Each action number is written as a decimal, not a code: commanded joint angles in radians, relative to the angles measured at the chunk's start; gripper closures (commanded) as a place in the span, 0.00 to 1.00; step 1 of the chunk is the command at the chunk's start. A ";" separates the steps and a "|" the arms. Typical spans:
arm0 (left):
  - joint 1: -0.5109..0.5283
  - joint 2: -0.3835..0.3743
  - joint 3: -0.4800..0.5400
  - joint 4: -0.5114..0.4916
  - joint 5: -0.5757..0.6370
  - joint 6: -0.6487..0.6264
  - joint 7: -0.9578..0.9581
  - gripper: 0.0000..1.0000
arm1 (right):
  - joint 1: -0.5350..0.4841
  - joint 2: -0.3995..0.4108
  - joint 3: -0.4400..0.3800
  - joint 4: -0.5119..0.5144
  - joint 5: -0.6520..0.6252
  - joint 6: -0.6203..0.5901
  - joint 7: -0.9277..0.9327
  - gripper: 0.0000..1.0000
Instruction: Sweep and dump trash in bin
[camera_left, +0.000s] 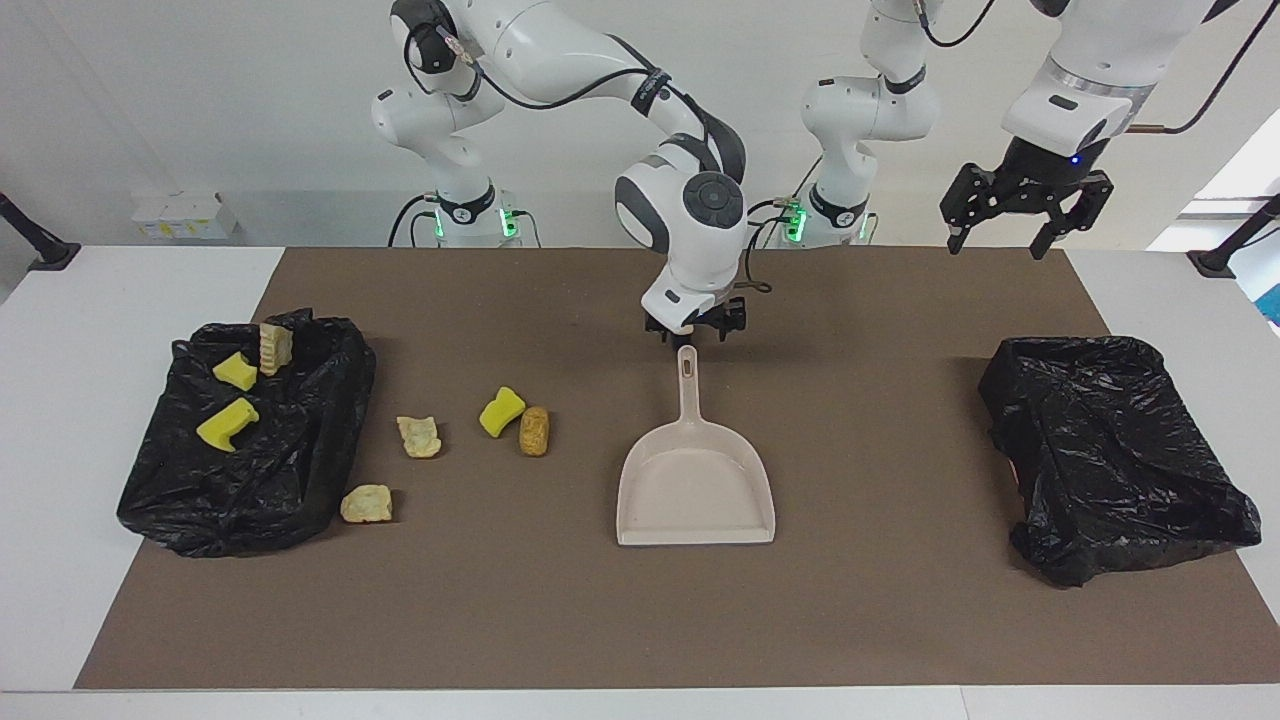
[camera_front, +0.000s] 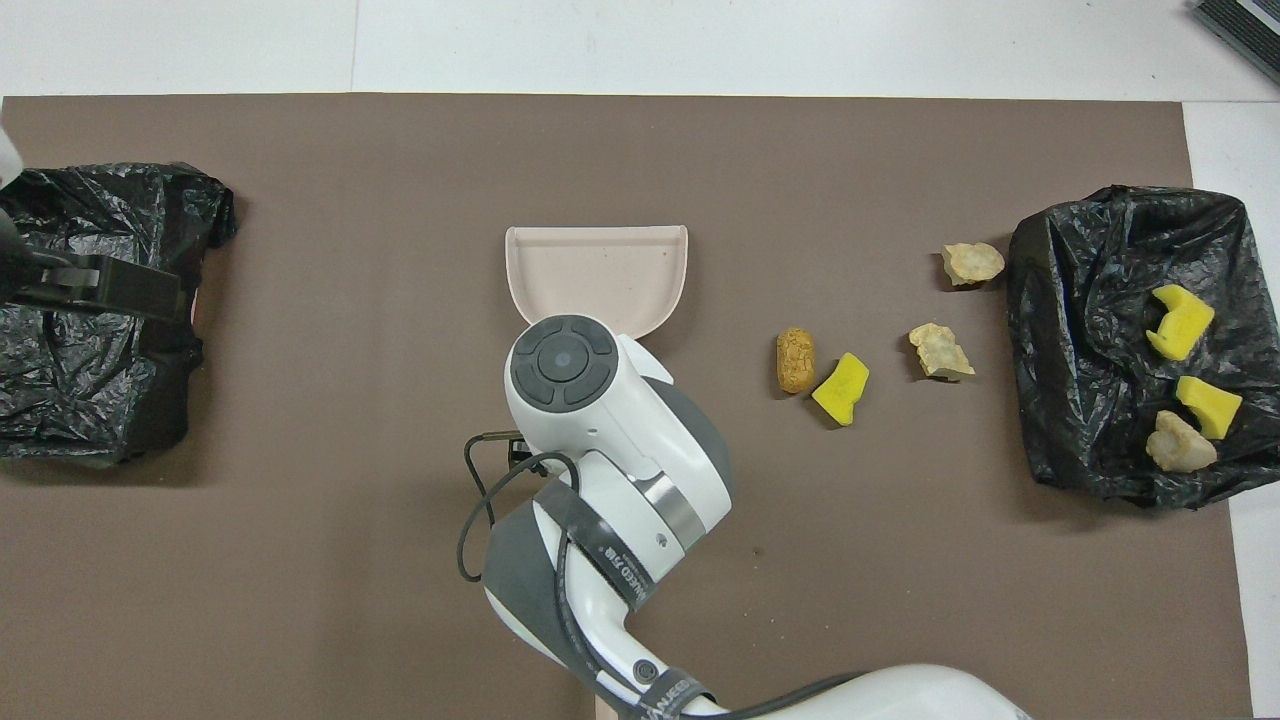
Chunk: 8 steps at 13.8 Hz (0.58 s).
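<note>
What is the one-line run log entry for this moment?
right gripper: open, above dustpan handle | dustpan: on mat | left gripper: open, waiting | trash: unswept

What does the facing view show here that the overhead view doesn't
Only facing: the dustpan's handle lying free on the mat, with the open right gripper above its end, and the open left gripper raised. Only overhead: that handle is hidden under the right arm. Both: the dustpan, two black bags, three scraps on one and four on the mat beside it.
</note>
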 joint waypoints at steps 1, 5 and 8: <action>-0.006 0.049 -0.008 0.003 -0.010 0.088 0.002 0.00 | 0.029 -0.089 -0.001 -0.137 0.023 0.020 0.033 0.00; -0.046 0.128 -0.011 0.005 -0.010 0.168 0.000 0.00 | 0.116 -0.167 -0.001 -0.245 0.023 0.021 0.094 0.00; -0.103 0.152 -0.011 0.000 -0.010 0.248 -0.012 0.00 | 0.188 -0.250 -0.001 -0.349 0.078 0.030 0.116 0.00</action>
